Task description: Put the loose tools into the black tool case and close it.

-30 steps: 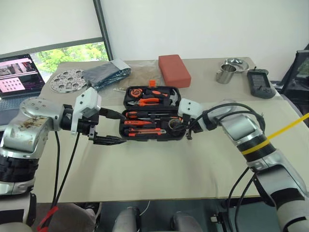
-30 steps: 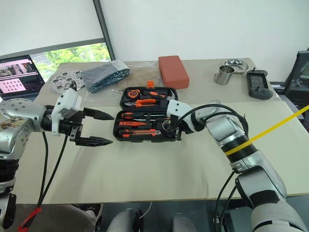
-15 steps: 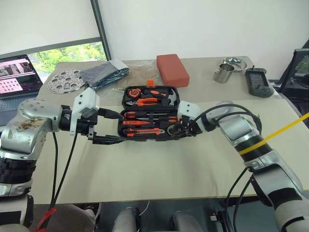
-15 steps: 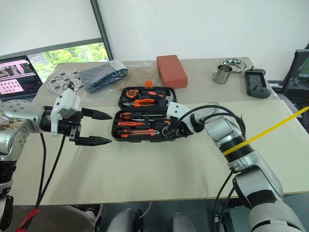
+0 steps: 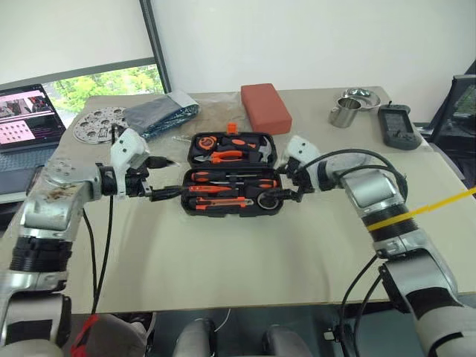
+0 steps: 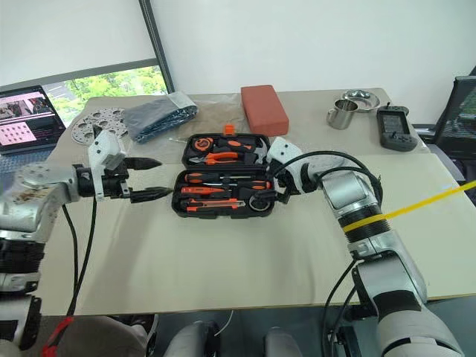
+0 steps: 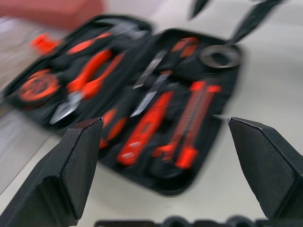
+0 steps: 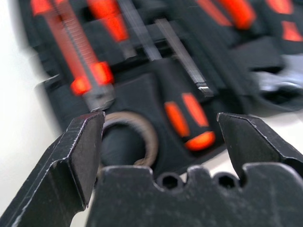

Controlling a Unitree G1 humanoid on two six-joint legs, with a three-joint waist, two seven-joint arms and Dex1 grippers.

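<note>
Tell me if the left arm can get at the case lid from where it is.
Probably yes. The left tool is open beside the case, with bare table between them, and the lid lies flat behind. The right tool is at the far end.

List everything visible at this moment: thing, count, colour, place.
Tool case: 1, black, open, table centre.
Screwdrivers: 2, orange-black, in case.
Knife: 1, orange-black, case's near edge.
Tape roll: 1, black, case's near right corner.
Pliers: 1, orange, case's far half.
Block: 1, red, behind case.
Cup: 1, steel, far right.
Bowl: 1, steel, behind cup.
Laptop: 1, far left.
Perforated disc: 1, grey, far left.
Left gripper: open, left of case.
Right gripper: open, beside tape roll.
</note>
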